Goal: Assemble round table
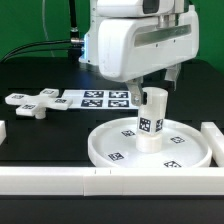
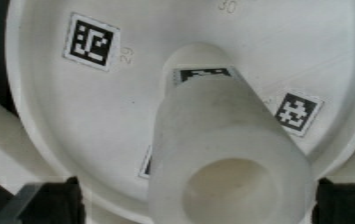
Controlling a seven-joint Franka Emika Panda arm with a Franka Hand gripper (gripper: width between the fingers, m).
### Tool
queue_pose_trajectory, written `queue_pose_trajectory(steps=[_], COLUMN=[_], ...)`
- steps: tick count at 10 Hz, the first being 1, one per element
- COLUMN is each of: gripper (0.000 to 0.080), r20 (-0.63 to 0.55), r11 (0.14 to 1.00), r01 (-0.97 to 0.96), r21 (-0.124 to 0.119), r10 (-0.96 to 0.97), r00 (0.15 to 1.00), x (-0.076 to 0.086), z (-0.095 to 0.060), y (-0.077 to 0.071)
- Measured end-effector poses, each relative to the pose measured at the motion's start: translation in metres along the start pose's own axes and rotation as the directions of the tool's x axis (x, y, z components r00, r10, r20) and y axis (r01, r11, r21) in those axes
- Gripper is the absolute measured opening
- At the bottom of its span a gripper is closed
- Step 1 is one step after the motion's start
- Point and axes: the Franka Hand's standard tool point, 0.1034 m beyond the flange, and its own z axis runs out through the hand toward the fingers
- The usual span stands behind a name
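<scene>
The large round rimmed disc (image 1: 115, 148) lies flat on the black table, tags facing up. The short thick cylinder leg (image 1: 150, 122) stands upright at the disc's middle. My gripper (image 1: 153, 92) hangs right over the leg's top, one finger on each side of it. In the wrist view the leg (image 2: 227, 130) rises toward the camera from the disc (image 2: 85, 110). The gripper (image 2: 200, 198) is open: one dark finger (image 2: 49, 198) stands apart from the leg and the other is close beside it. The small cross-shaped base (image 1: 30, 103) lies at the exterior view's left.
The marker board (image 1: 95, 98) lies flat behind the disc. Long white border walls run along the front (image 1: 100, 182), the exterior view's right (image 1: 212, 138) and its left (image 1: 3, 130). Black cables lie at the back left.
</scene>
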Motion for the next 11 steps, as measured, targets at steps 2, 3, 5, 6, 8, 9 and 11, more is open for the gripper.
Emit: queue_pose_trajectory(steps=[2, 3, 5, 6, 8, 9, 11], gripper=[0.0649, 0.0649, 0.0649, 0.0649, 0.0649, 0.0649, 0.0649], r20=[0.008, 0.010, 0.030, 0.041, 0.060, 0.070, 0.086], r11=[0.989, 0.978, 0.897, 0.864, 0.784, 0.738, 0.655], r01=[0.147, 0.208, 0.441, 0.504, 0.620, 0.674, 0.755], r21=[-0.004, -0.004, -0.026, -0.022, -0.017, -0.010, 0.003], r10=[-0.147, -0.208, -0.440, -0.503, -0.619, -0.672, -0.753], r00=[0.989, 0.978, 0.898, 0.864, 0.783, 0.737, 0.653], x=[-0.003, -0.004, -0.004, -0.004, -0.004, -0.006, -0.010], z=[0.000, 0.001, 0.006, 0.008, 0.009, 0.011, 0.012], y=[0.002, 0.003, 0.005, 0.004, 0.004, 0.004, 0.005])
